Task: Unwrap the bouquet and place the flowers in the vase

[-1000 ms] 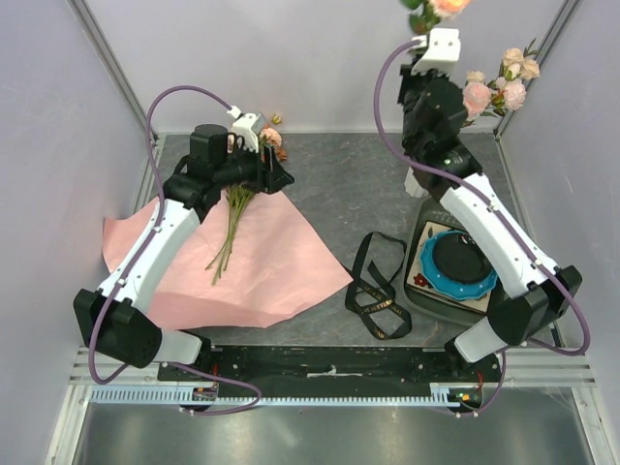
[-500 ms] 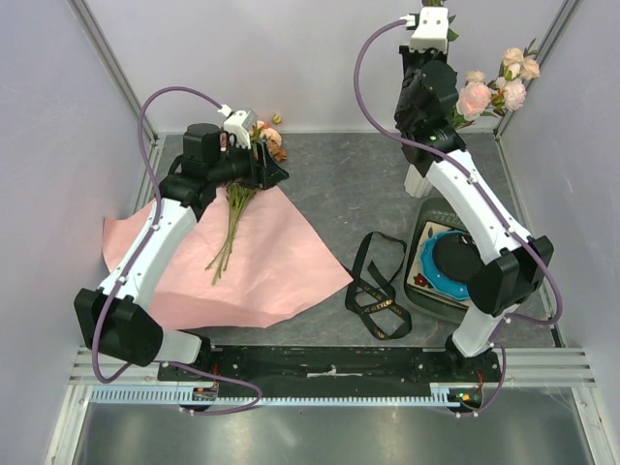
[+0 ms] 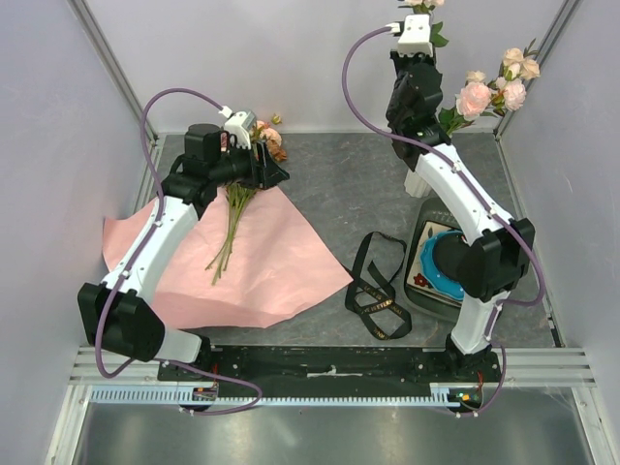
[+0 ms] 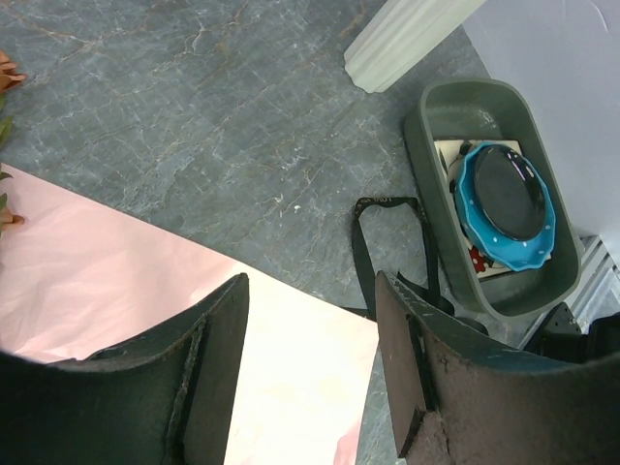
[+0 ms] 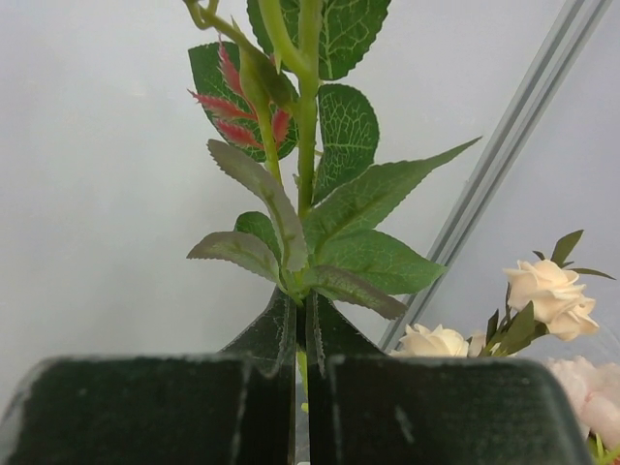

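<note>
A flower stem (image 5: pixel 308 145) is clamped in the right gripper (image 5: pixel 301 358), to be lowered into the vase (image 4: pixel 407 39); the left gripper (image 4: pixel 310 291) is spread, empty.

We see a grey, marbled table (image 3: pixel 358 184) with a pink paper sheet (image 3: pixel 276 271) spread flat across its left half. Just right of the sheet a loose black ribbon (image 3: pixel 373 291) lies on the stone. Beside the ribbon sits a grey-green tray (image 4: pixel 423 145), with the white vase (image 4: pixel 402 39) standing just beyond it.
</note>
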`<state>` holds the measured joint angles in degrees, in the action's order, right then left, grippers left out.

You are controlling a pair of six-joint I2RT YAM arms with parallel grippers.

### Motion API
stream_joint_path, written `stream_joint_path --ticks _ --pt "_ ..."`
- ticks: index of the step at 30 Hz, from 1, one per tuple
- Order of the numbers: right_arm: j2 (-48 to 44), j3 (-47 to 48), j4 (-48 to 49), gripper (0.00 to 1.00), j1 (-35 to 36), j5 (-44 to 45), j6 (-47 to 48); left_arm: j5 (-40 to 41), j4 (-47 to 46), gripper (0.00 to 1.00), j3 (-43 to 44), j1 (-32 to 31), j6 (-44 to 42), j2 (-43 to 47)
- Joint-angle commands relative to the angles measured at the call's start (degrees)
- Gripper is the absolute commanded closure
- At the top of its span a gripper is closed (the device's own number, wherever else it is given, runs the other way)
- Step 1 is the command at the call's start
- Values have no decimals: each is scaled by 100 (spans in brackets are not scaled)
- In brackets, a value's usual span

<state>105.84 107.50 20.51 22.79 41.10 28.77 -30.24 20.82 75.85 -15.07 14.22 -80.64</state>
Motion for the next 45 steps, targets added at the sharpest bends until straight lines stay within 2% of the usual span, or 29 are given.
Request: stream_joint_path --ticks 1,7,14,17,20,23,30,35,39,40,42,43,45 --pt "-2 481 339 100 -46 21 -47 -166 -245 38 0 57 187 -39" --pt "94 807 173 100 -46 -23 -162 -228 -262 38 8 75 204 -83" --pt "-28 474 383 100 -55 -6 -144 -228 -254 38 0 92 204 -83" --pt "-125 35 585 100 -64 134 -144 -219 -245 38 0 101 204 -75" --pt "-432 -913 1408 100 -90 126 -258 -193 -254 38 0 109 195 -66" --pt "-670 -1897 1823 100 -99 135 -512 -167 -254 38 -18 110 169 -66" --pt "-784 -2664 1746 100 -169 319 -1260 -123 -245 39 -18 136 169 -92" --pt "-688 -3121 1747 94 -257 381 -1549 -87 -166 39 26 189 213 -171" --pt "-617 -3034 1026 76 -310 495 -1909 -70 -87 39 87 215 222 -285" --pt "-661 -3016 625 64 -310 513 -2059 -61 26 39 122 224 187 -320" --pt "-862 -3007 148 47 -301 373 -2610 140 194 38 262 224 108 -443" --pt "-933 -3007 -359 30 -301 285 -2762 280 316 38 307 224 3 -487" --pt "-1091 -2858 -993 22 -275 275 -3164 903 711 37 490 224 -112 -601"
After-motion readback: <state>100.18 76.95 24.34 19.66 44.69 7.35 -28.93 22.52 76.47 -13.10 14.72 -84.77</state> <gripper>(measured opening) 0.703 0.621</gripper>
